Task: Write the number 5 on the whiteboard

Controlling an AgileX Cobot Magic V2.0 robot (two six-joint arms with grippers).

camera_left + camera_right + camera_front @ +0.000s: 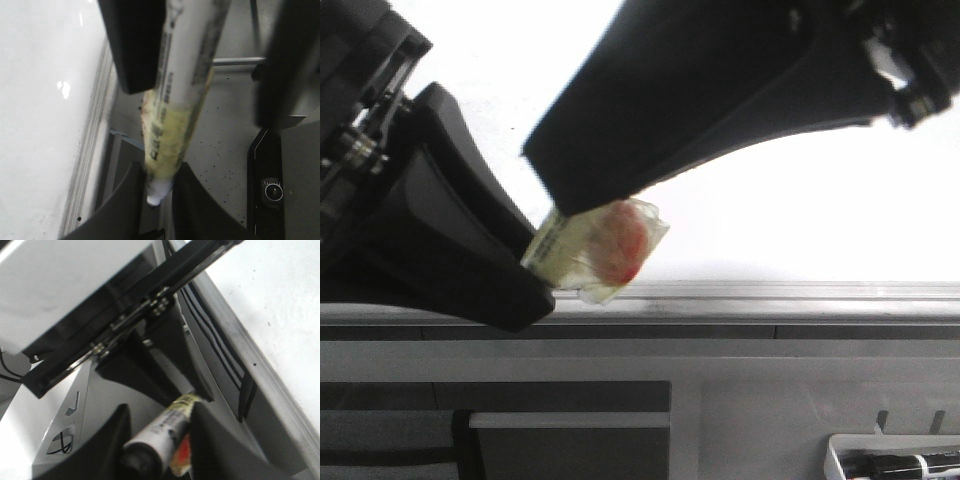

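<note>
both arms meet over the near rail (pixel 800 295) of the whiteboard (pixel 800 210), sharing one marker (pixel 172 135). the left fingers (pixel 159 192) are clenched on one end of the barrel, the end with the yellowed tape. the right fingers (pixel 157 440) are open around the other, dark end, seen in the right wrist view. the tape wrap with a red patch (pixel 610 245) sits between them. this looks like uncapping or a handover, though which end is the cap cannot be told.

to do it well, pull straight along the barrel, no twisting sideways, and keep one grip firm while the other draws away. lift clear of the rail before turning the tip to the board.

no number 5 shows on the visible board; it looks blank, so writing has likely not begun. a spare marker (pixel 895 465) lies in a tray at the lower right.
</note>
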